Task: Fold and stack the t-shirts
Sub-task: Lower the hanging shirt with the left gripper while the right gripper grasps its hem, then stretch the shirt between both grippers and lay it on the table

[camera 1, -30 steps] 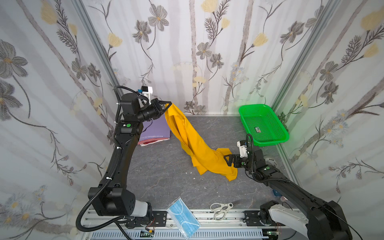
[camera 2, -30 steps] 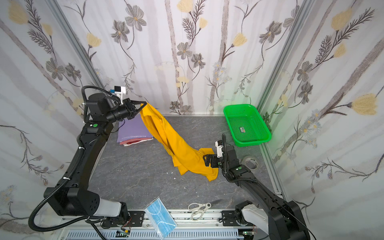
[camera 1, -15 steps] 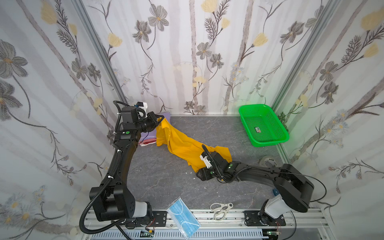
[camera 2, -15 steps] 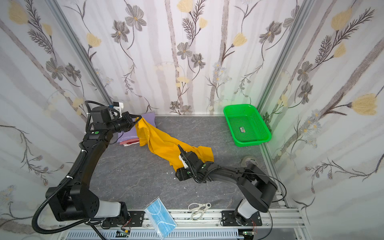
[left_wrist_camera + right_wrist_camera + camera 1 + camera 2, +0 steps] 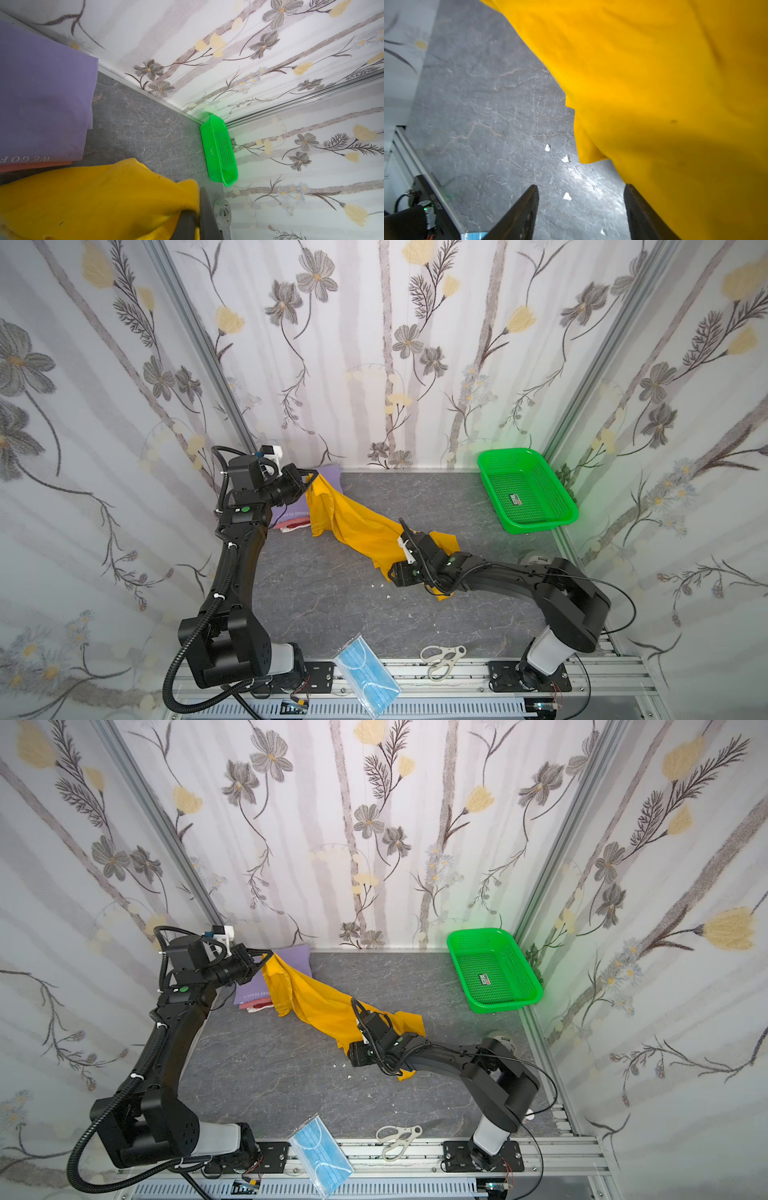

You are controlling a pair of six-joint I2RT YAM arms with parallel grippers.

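A mustard-yellow t-shirt [image 5: 353, 522] [image 5: 316, 998] trails across the grey table from the back left towards the middle. My left gripper [image 5: 309, 481] [image 5: 266, 962] [image 5: 197, 199] is shut on its upper corner, held high by the folded stack. The stack's top is a lilac t-shirt [image 5: 328, 479] [image 5: 41, 93] with white lettering, and a pink-red one [image 5: 296, 526] [image 5: 35, 166] peeks out beneath. My right gripper [image 5: 391, 573] [image 5: 351, 1052] [image 5: 581, 191] sits low at the yellow shirt's [image 5: 654, 83] near end. It is open with only bare table between its fingers, and the cloth lies along the outside of one finger.
A green mesh basket [image 5: 525, 489] [image 5: 220, 151] stands at the back right, with a tape roll [image 5: 536, 560] [image 5: 225, 212] nearer along the right edge. A blue face mask [image 5: 365, 672] and white scissors [image 5: 440, 657] lie on the front rail. Small white crumbs [image 5: 566, 196] dot the table.
The left gripper has come down and back towards the stack, so the yellow shirt now drapes on the table. The right arm swung left along the shirt's lower end, and its jaws narrowed.
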